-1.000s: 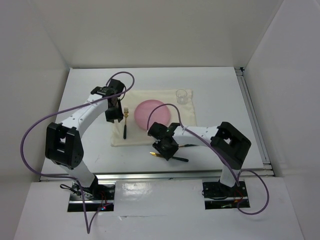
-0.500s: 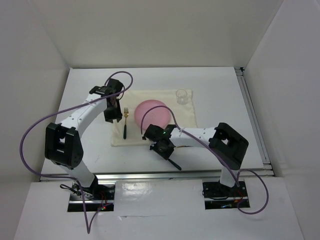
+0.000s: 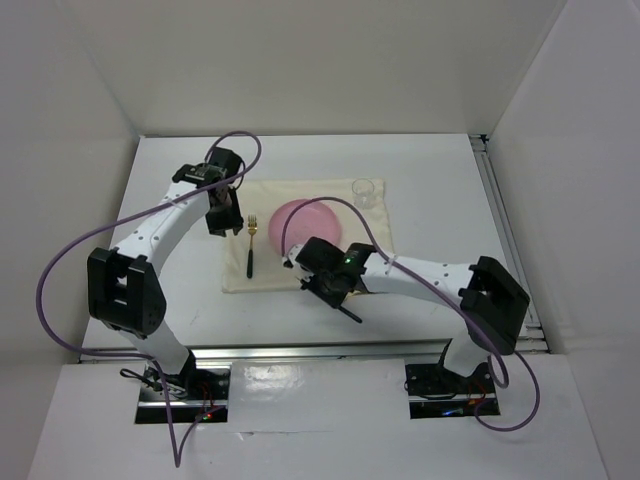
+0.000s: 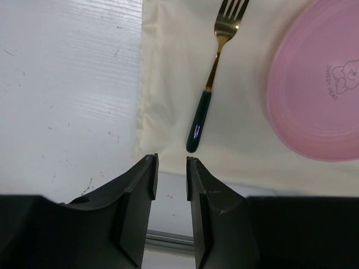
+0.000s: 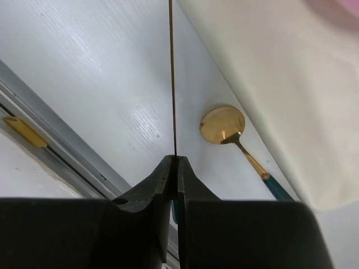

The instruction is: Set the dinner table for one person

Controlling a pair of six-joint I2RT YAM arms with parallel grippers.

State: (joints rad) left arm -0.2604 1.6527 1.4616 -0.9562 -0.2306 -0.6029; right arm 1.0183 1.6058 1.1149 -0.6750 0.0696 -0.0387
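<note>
The white dinner table (image 3: 430, 170) carries a cream placemat (image 3: 372, 238) with a pink plate (image 3: 308, 222), a gold fork with a dark handle (image 3: 250, 246) to its left and a clear glass (image 3: 364, 192) at the far right corner. My right gripper (image 3: 326, 286) is shut on a knife (image 3: 349, 313) at the mat's near edge. In the right wrist view the gripper (image 5: 174, 159) holds the thin blade (image 5: 171, 73) edge-on above the table. A gold spoon (image 5: 224, 124) lies beside the mat (image 5: 280, 84). My left gripper (image 3: 223, 213) is open and empty; in its wrist view the gripper (image 4: 170, 165) sits just short of the fork handle (image 4: 199, 126).
A metal rail (image 3: 330, 348) runs along the table's near edge, close to the right gripper. White walls enclose the table at the back and both sides. The pink plate (image 4: 320, 84) lies right of the fork in the left wrist view.
My right gripper has carried the knife up, and the arm has stretched out. My left gripper has drawn back slightly to the far left.
</note>
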